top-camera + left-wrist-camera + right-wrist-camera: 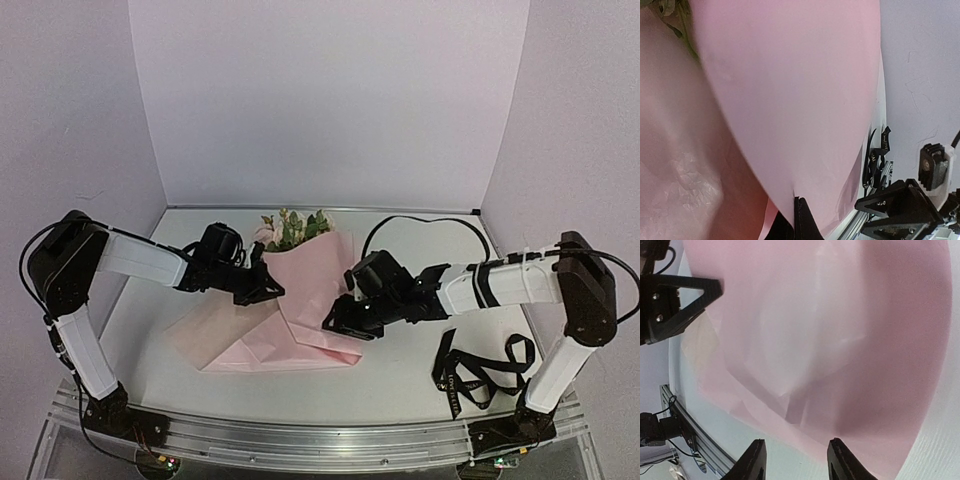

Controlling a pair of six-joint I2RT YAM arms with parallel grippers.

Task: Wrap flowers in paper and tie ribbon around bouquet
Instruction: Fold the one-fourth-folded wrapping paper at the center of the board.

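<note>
The left gripper (265, 287) is clenched on a fold of the paper (305, 300). In the left wrist view the pink sheet is seen drawn into the closed fingers (800, 220). The right gripper (796, 445) is released, its jaws standing apart above the lower edge of the wrap with nothing gripped. The flowers (292, 228) lie at the far end of the sheet, their heads protruding from the partly formed cone; the stems are hidden. The ribbon (480, 368) lies on the table (400, 390) near the right arm's base, well apart from the paper.

The step in hand is judged to be the folding-over of the sheet.

1. The left pinch should be held so that the flap cannot spring back.
2. The right gripper should be brought onto the loose edge, low on the cone, and closed on paper only.
3. The fold should be drawn across slowly, since thin paper may tear.
</note>
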